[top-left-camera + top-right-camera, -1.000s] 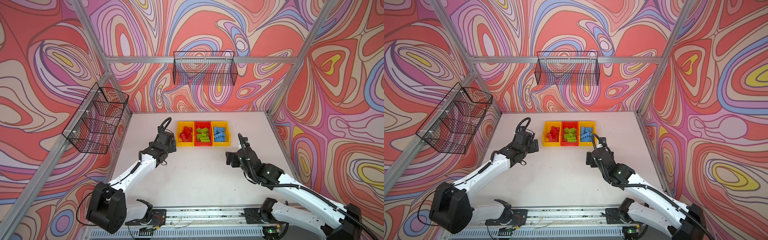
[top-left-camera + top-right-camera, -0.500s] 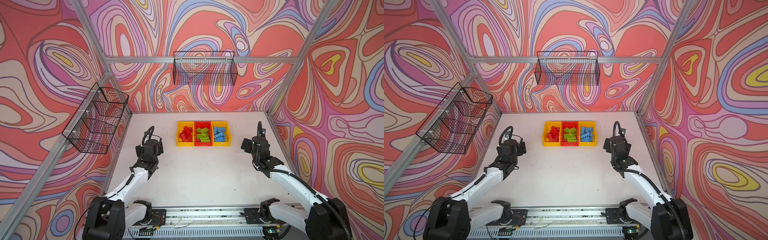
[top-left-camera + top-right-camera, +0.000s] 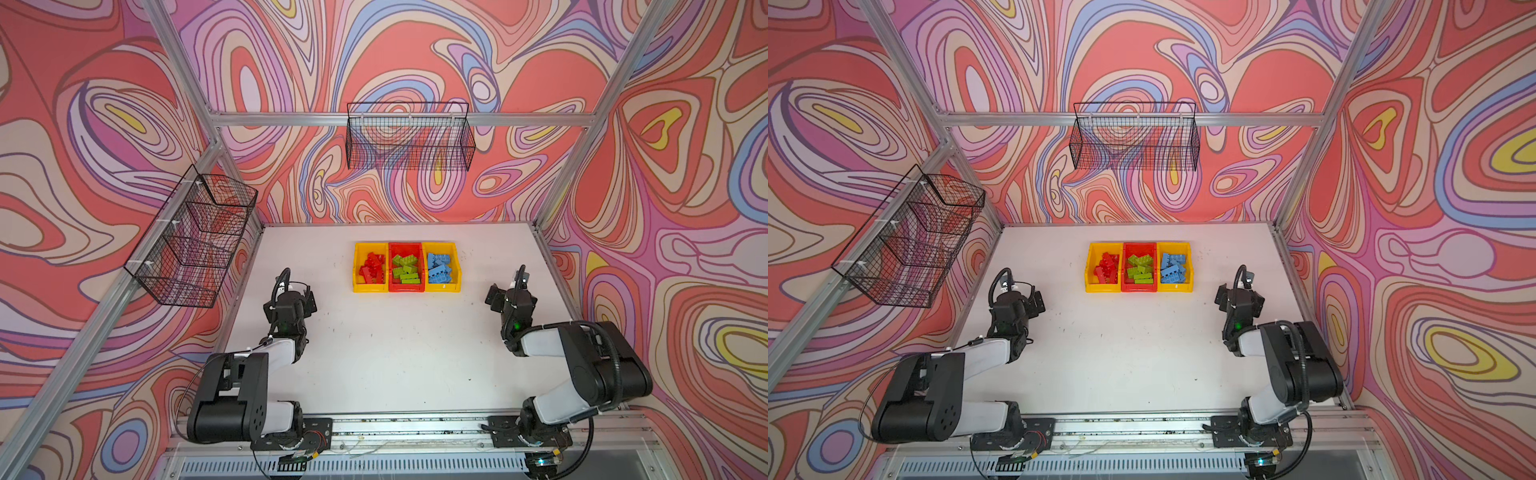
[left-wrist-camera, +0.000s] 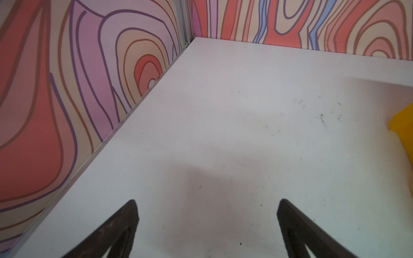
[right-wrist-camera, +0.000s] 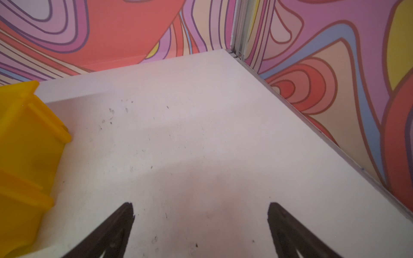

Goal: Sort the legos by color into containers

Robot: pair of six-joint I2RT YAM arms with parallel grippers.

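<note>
Three joined containers [image 3: 406,288] hold legos [image 3: 404,269] by colour: red, green, blue. Left gripper [image 4: 206,205] spread wide, empty; containers ahead, to its right. Right gripper [image 5: 201,207] spread wide, empty; containers ahead, to its left. White table [image 3: 395,353] scuffed, speckled. Swirl-patterned walls [image 3: 415,50], black wire baskets [image 3: 409,137] hung high.

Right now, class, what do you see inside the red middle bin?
Only lime green legos lie piled in the red bin; no other colour shows. Most of its floor, and anything beneath the pile, is covered.
</note>
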